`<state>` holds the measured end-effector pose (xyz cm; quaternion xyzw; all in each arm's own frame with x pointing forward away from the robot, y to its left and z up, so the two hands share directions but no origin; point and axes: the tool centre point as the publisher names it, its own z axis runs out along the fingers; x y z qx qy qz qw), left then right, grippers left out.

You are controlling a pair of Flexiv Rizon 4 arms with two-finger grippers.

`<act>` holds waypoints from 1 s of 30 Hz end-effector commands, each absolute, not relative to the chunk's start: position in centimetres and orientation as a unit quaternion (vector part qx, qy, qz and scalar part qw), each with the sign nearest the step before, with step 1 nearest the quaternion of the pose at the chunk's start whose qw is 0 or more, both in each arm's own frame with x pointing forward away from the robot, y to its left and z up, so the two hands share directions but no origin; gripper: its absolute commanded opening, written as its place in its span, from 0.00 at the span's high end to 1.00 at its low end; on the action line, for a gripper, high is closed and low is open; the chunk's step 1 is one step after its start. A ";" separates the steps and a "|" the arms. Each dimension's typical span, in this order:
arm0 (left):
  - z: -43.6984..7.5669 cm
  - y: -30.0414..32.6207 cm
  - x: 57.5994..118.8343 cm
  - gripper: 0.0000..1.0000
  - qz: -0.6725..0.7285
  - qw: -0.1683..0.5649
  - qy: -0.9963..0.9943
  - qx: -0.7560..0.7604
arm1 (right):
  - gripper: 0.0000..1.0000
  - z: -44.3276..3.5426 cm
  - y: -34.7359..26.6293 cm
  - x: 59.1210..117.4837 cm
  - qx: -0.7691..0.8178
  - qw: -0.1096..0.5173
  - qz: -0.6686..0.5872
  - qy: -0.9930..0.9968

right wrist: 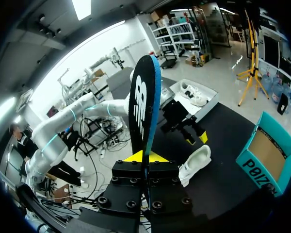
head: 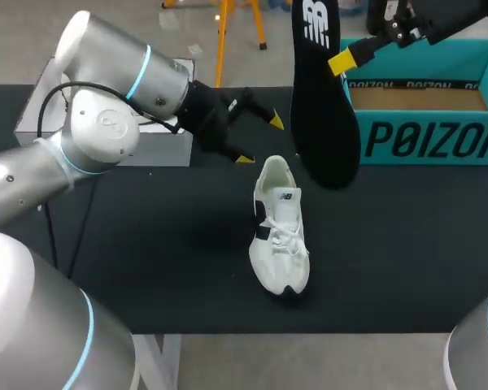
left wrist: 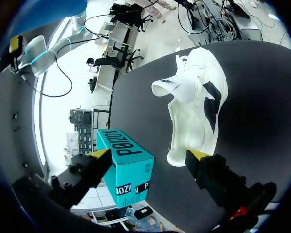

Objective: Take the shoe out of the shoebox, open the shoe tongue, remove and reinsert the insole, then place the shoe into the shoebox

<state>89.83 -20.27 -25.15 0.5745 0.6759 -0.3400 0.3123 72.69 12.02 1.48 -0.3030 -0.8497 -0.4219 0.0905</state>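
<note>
While the right hand (head: pixel 346 61) pinches the black insole (head: pixel 321 106) above the bench (head: pixel 146 244), the left hand (head: pixel 260 140) hangs spread near the shoe (head: pixel 281 236).

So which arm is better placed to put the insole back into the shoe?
Right. The right gripper is shut on the insole, held up near the shoe; the left gripper is open and empty beside it.

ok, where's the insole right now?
Head view, right of centre: insole clamped in the right gripper, off the table, left of the shoebox, just beyond the shoe.
</note>
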 end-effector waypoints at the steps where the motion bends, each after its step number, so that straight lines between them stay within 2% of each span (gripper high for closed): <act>1: -24.7 -19.5 89.4 0.00 -0.405 0.408 0.617 0.538 | 1.00 1.5 12.2 72.8 -0.303 0.091 -0.420 -0.850; 9: -21.5 -21.4 88.8 0.00 -0.401 0.459 0.576 0.545 | 1.00 1.5 12.2 72.8 -0.303 0.091 -0.420 -0.850; 24: -19.8 -22.9 90.0 0.00 -0.475 0.482 0.505 0.536 | 1.00 1.5 12.2 72.8 -0.303 0.091 -0.420 -0.850; 30: -19.4 -23.7 89.8 0.00 -0.448 0.471 0.513 0.561 | 1.00 1.5 12.2 72.8 -0.303 0.091 -0.420 -0.850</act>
